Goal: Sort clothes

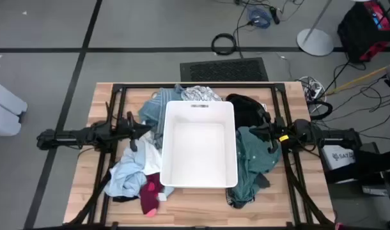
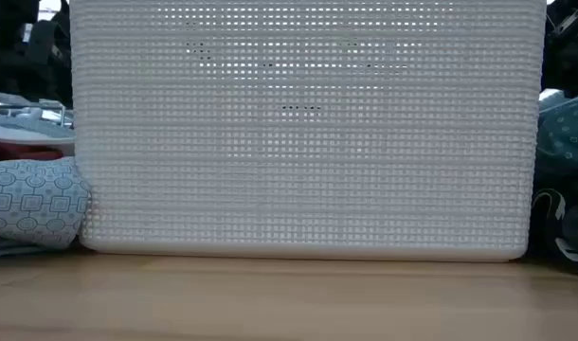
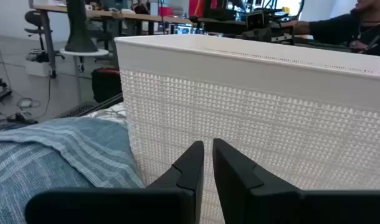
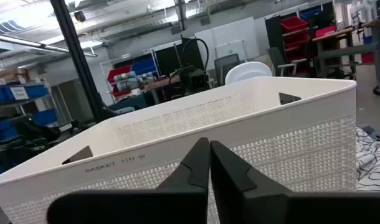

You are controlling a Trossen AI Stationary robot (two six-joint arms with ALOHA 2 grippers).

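The clothes lie on the wooden table around a white bin (image 1: 228,148). A blue striped piece (image 1: 151,110) and a light blue heap (image 1: 128,171) lie left of it. Magenta pieces (image 1: 150,195) lie at the near left. A white-grey patterned piece (image 1: 200,94) lies behind the bin, with a black one (image 1: 246,107) at the far right. A teal green garment (image 1: 252,163) lies on the right. My left gripper (image 1: 149,131) hovers over the striped cloth (image 3: 59,149), facing the bin's left wall, its fingers a narrow gap apart (image 3: 207,152). My right gripper (image 1: 251,133) faces the right wall, shut (image 4: 209,149).
The bin's mesh wall (image 2: 303,133) fills the low view, with patterned cloth (image 2: 33,199) at one side and teal cloth (image 2: 566,133) at the other. A black frame (image 1: 118,96) runs along the table's edges. A person (image 3: 358,25) sits beyond the table.
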